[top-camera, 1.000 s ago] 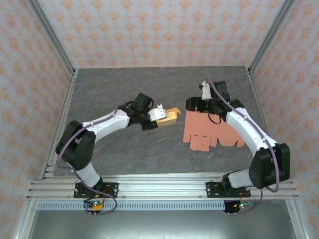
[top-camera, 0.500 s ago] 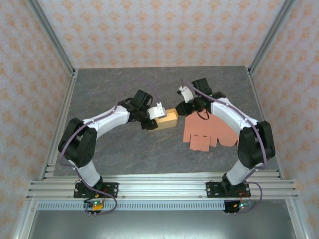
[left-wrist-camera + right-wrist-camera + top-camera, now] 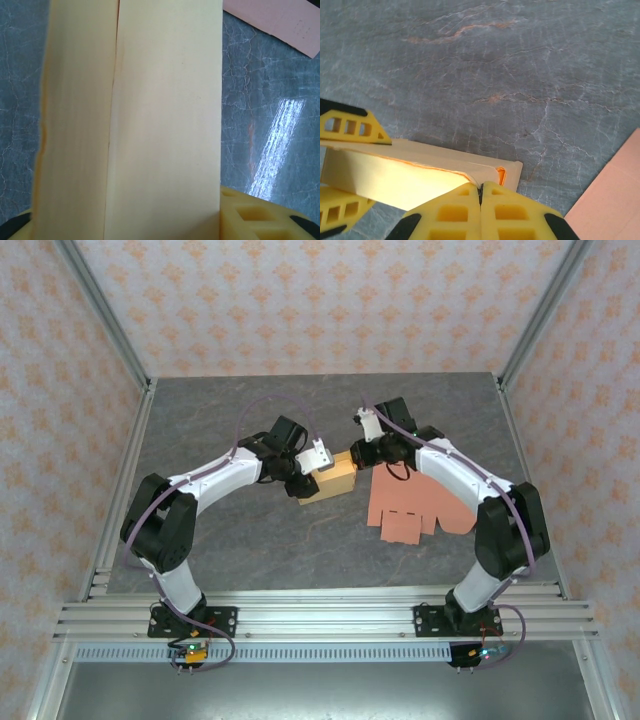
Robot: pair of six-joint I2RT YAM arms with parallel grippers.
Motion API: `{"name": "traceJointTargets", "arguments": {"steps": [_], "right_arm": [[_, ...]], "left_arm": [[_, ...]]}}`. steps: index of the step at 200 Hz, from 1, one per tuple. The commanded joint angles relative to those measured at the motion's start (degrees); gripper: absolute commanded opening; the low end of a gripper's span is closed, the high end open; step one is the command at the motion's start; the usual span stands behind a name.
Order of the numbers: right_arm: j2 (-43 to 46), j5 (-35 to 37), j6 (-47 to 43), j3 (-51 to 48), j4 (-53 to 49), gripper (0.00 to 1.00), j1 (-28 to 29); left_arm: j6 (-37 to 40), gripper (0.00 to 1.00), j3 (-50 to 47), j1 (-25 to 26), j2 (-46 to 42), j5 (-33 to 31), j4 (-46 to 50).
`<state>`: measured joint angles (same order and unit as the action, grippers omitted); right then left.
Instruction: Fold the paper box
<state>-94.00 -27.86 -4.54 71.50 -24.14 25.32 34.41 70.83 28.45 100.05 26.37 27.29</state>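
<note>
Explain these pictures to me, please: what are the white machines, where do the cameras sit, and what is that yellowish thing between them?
The two white machines are robot arms, bolted at the near edge of the table. One picture comes from a fixed camera above and behind them. The other two come from small cameras on each wrist, so they look from very close. On the grey table lies a flat pink cardboard sheet. The left gripper grips a tan paper box. The right gripper is closed at the box's corner, apparently pinching its wall.
</note>
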Motion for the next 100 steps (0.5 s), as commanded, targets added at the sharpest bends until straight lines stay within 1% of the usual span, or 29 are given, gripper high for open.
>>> {"name": "traceJointTargets", "arguments": {"steps": [1, 22, 49, 79, 100], "right_arm": [[1.1, 2.96, 7.91, -1.74, 1.3, 0.07, 1.39], [1.09, 5.36, 8.32, -2.46, 2.08, 0.08, 3.25], [1.5, 6.93, 8.77, -4.43, 3.26, 0.08, 3.42], [3.14, 9.17, 3.86, -8.03, 6.13, 0.04, 3.42], [3.3, 8.51, 2.89, -9.75, 8.14, 0.02, 3.42]], "left_arm": [[-2.69, 0.47, -0.2, 0.06, -0.49, -1.49, -3.86], [-2.68, 0.47, -0.82, 0.04, -0.56, -1.81, -4.95], [-2.41, 0.47, -0.5, 0.08, -0.82, -2.64, -4.78], [-0.04, 0.47, -0.24, 0.05, -0.61, -2.21, -4.68], [0.8, 0.47, 1.15, 0.03, 0.55, -2.34, -3.69]]}}
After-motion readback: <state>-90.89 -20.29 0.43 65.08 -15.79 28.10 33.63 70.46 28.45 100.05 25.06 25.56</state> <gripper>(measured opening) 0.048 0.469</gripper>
